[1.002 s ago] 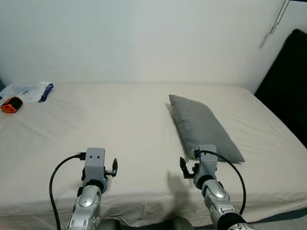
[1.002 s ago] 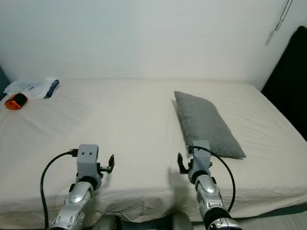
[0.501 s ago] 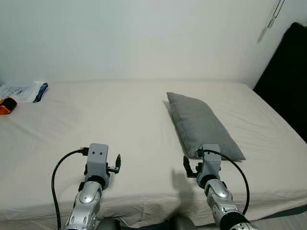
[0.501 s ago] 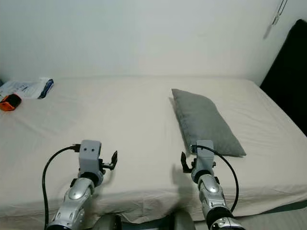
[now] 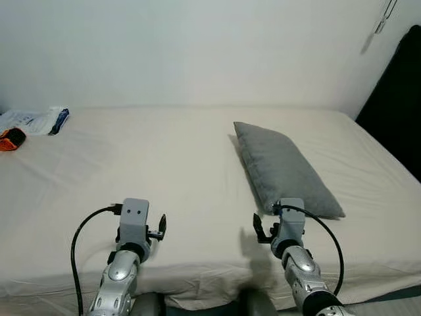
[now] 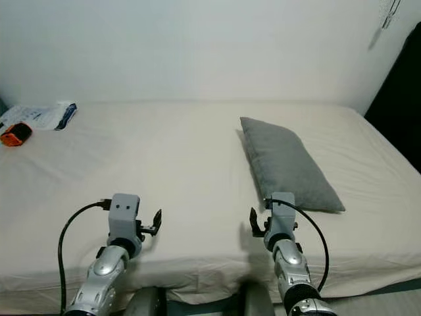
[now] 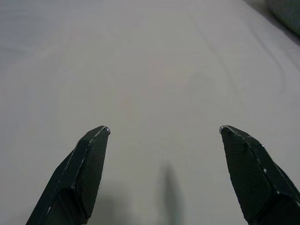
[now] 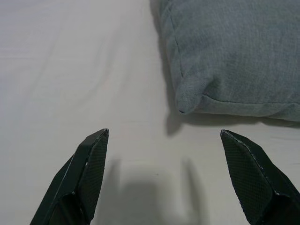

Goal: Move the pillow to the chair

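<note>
The pillow (image 5: 284, 170) lies flat on the bed (image 5: 131, 158), right of centre, long axis running away from the robot, near end just ahead of the right gripper (image 8: 164, 140). No chair can be made out, only a dark shape at the far right edge, too unclear to name.

Risks, as judgement:
- Right gripper is lined up w/ the pillow's near-left corner, not its middle. A pinch there would likely catch just the seam tip; soft fill sags, so the pillow could slip out or hang and drag on the sheet.
- Fingers coming in low could nip the sheet along w/ the pillow and pull bedding up.
- One-arm lift of a long, limp thing: far end droops and may snag the bed edge when the robot turns.
- Left gripper (image 7: 164, 136) sits well apart from the pillow, over bare sheet, so it's no help unless it's brought across.

Fingers:
- Right: spread wide, released, holding nothing; tips hover well above the sheet, short of the pillow corner, not touching it. A shadow lies on the sheet between them.
- Left: also spread wide, empty, over plain sheet.

Far left on the bed: a white packet (image 5: 36, 120) and an orange item (image 5: 11, 139), well clear.
</note>
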`<state>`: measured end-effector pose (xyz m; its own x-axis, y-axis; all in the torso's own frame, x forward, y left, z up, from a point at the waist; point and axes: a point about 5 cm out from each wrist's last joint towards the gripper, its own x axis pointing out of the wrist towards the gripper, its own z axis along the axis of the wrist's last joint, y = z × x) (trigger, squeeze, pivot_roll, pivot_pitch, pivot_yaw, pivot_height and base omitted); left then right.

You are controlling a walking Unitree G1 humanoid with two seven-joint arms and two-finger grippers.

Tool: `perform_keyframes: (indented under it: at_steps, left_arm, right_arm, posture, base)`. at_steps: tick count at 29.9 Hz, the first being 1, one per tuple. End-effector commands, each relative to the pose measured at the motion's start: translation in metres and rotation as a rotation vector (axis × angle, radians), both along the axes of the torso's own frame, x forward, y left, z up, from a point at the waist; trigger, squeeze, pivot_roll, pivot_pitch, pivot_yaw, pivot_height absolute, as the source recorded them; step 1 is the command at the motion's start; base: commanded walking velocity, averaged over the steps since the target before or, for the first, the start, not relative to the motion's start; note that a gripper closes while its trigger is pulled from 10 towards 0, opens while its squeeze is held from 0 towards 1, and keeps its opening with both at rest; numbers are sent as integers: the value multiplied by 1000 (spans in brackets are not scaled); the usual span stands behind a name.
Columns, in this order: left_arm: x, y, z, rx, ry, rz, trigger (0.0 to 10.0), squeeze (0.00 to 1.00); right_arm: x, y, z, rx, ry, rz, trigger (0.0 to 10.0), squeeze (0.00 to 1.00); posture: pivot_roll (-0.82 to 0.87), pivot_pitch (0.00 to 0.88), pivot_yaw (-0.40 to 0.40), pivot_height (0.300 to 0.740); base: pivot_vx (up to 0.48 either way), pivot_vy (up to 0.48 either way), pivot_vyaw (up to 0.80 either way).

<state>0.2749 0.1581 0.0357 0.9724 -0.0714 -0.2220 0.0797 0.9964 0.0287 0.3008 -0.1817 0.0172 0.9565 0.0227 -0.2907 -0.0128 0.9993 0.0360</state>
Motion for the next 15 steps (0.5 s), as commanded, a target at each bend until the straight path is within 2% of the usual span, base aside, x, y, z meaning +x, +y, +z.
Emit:
perform_keyframes:
  at_steps: [1, 8, 13, 15]
  left_arm:
    - [0, 4, 0, 24, 6, -5, 10000, 0]
    - [0, 5, 2, 24, 1, -2, 10000, 0]
    - [1, 7, 3, 22, -1, -4, 10000, 0]
    - [2, 7, 4, 16, -3, 1, 10000, 0]
  right_arm:
    - [1, -1, 1, -1, -4, -4, 10000, 0]
    - [2, -4, 3, -6, -20, -20, 10000, 0]
    - [3, -5, 6, 32, -44, -26, 10000, 0]
    - [5, -6, 6, 22, -32, -5, 10000, 0]
  posture:
    - [73, 0, -77, 590]
    - [66, 0, -72, 590]
    - [66, 0, -69, 590]
    - [69, 0, -68, 575]
  base:
    - [0, 0, 0]
    - [0, 0, 0]
    - [0, 0, 0]
    - [0, 0, 0]
